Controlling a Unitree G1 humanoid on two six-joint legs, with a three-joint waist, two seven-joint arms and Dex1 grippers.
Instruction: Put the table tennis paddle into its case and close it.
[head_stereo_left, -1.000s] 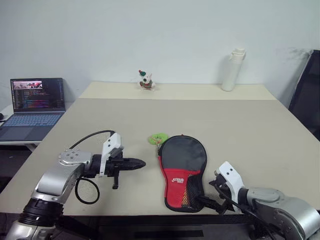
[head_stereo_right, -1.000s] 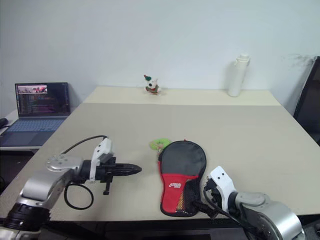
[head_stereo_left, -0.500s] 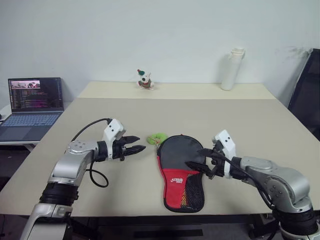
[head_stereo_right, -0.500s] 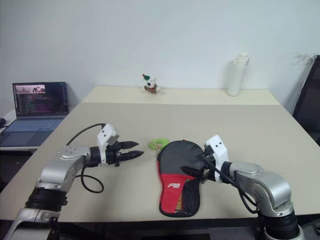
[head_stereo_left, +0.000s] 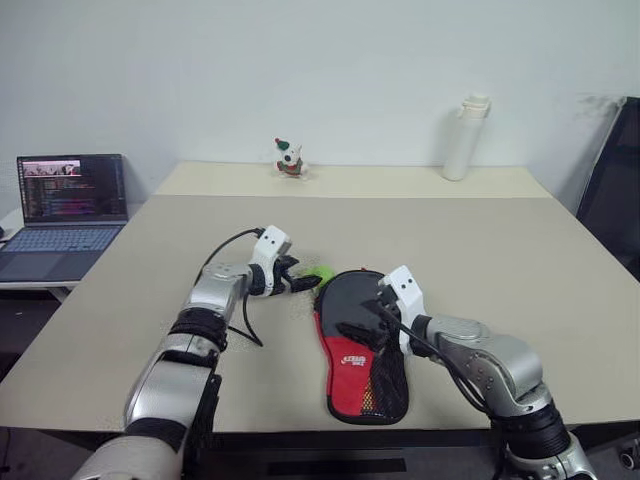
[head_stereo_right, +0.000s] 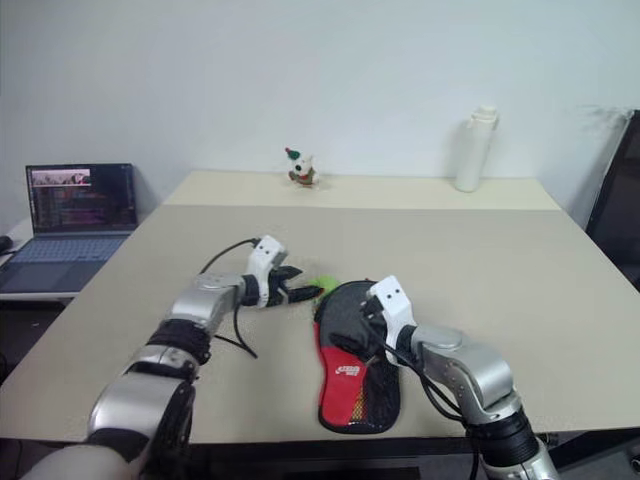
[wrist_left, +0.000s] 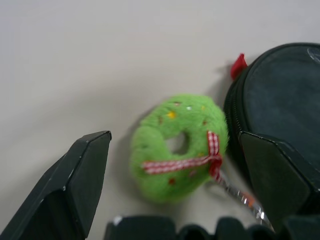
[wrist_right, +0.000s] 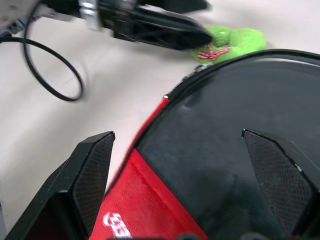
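Left eye view: the left tool (head_stereo_left: 300, 281), shut a second ago, now gapes wide beside a green wreath charm (wrist_left: 177, 145) at the case's (head_stereo_left: 362, 345) round end. The right tool (head_stereo_left: 362, 330) has swung in over the case, spread open. The paddle is presumably inside; zipping remains. On the worktop's (head_stereo_left: 480, 240) far edge stand a figurine (head_stereo_left: 290, 160) and a bottle (head_stereo_left: 465, 138), well apart.

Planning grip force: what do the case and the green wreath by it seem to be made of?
The case: apparently soft woven fabric, matte black and red, with a mesh pocket and zip edge. The green wreath: fuzzy plush, going by its pile, tied with a red-and-white checked ribbon.
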